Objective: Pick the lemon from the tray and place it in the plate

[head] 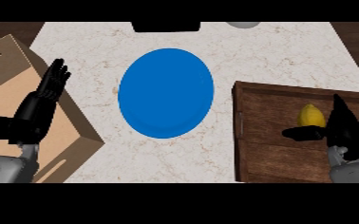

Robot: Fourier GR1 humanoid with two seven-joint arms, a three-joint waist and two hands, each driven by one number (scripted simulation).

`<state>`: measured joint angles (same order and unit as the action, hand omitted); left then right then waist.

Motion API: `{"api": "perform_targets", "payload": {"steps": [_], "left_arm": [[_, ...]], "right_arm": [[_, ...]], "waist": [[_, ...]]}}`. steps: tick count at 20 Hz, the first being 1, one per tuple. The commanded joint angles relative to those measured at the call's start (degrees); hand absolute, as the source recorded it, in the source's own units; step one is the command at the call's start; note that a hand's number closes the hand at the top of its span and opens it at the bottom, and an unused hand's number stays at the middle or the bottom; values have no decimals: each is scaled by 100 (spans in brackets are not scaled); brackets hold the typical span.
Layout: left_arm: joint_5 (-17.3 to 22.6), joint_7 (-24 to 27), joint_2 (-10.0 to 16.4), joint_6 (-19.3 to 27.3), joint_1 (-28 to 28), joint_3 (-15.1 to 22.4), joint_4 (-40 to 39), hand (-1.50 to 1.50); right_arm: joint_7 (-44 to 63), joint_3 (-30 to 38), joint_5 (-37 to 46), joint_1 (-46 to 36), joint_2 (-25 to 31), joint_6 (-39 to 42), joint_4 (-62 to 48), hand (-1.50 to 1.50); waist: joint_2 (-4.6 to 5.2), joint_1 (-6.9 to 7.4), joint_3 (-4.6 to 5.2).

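— Desk: Where to find the lemon [312,115]?
— Photographer: On the wooden tray [266,142], toward its right end, at the right side of the counter [280,52]. Lying in the tray, not on the plate [166,93].
— Desk: And the right hand [342,123]?
— Photographer: Pictured over the tray, just to the right of the lemon. Released, grasping nothing: fingers straight and pointing up the frame, thumb [301,133] stuck out leftward just below the fruit. Hard to say whether touching the lemon or only beside it.
— Desk: About the plate?
— Photographer: Blue, round, set mid-counter on pale marble. Left of the tray, close by but apart from it.
— Desk: Left hand [43,99]?
— Photographer: Resting at the frame's left edge, open, fingers straight and up, above a tan box [70,142]. Well apart from the tray, nearer the plate.
— Desk: Anything along the far edge?
— Photographer: A black object [167,26] and part of a grey round one [242,24], both cut off at the top.
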<state>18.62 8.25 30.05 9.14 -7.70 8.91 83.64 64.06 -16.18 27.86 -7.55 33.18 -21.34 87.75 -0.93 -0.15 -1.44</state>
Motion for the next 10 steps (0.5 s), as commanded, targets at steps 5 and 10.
{"api": "perform_targets", "payload": {"steps": [5, 10], "left_arm": [[-118, -5, -358, -38, 355, 271, -477, 0], [-132, -8, -427, -9, 472, 275, -327, 0]], "right_arm": [[539, 127, 33, -103, -123, 361, -418, -150], [-345, 242, -243, -205, -315, 419, -1004, 150]], "waist": [[111, 8, 152], [121, 108, 140]]}}
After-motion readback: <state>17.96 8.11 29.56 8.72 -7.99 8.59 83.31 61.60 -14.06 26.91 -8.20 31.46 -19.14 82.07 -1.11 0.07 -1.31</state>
